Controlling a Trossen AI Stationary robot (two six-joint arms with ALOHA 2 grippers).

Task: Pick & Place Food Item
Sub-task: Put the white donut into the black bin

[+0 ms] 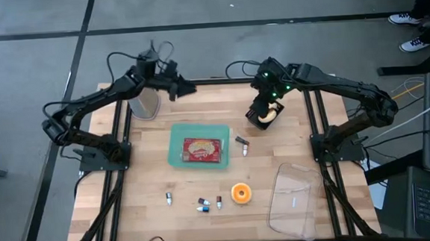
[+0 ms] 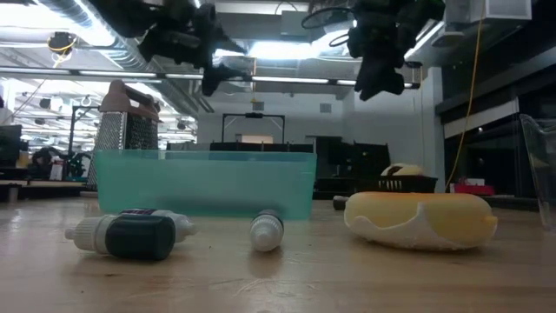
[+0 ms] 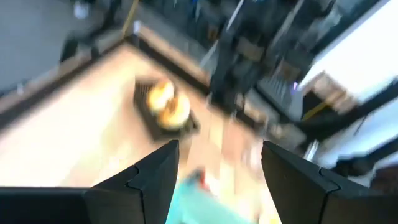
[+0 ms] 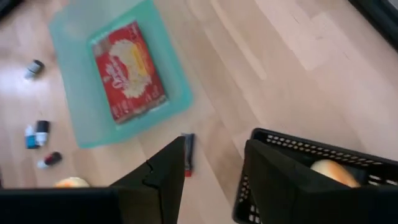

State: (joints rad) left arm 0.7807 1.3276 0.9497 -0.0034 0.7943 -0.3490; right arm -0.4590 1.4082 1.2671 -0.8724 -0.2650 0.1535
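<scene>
my right fingers (image 1: 264, 111) hang high above the black basket (image 1: 264, 118) at about one o'clock on the desk (image 1: 144, 177), spread apart with nothing between them. in my right wrist view the fingers (image 4: 277, 171) frame a small dark tube beside the basket (image 4: 323, 163), and a pale yellow bun (image 4: 334, 172) lies inside it. from overhead the bun (image 1: 271, 114) shows at the basket's edge, partly under my wrist.

my left fingers (image 1: 185, 87) hover over the far edge of the desk near eleven o'clock, also spread and empty, just beside the metal grater (image 1: 146, 104).

at the desk's middle sits the teal tray (image 1: 178, 148) with a red food packet (image 1: 203, 150) lying flat in it. a small dark tube (image 1: 242, 141) lies at the tray's three o'clock side, between tray and basket. toward six o'clock lie several small bottles (image 1: 204, 204) and an orange round thing (image 1: 240, 193). a clear lid (image 1: 294, 198) rests at about four o'clock, near the desk's corner.
</scene>
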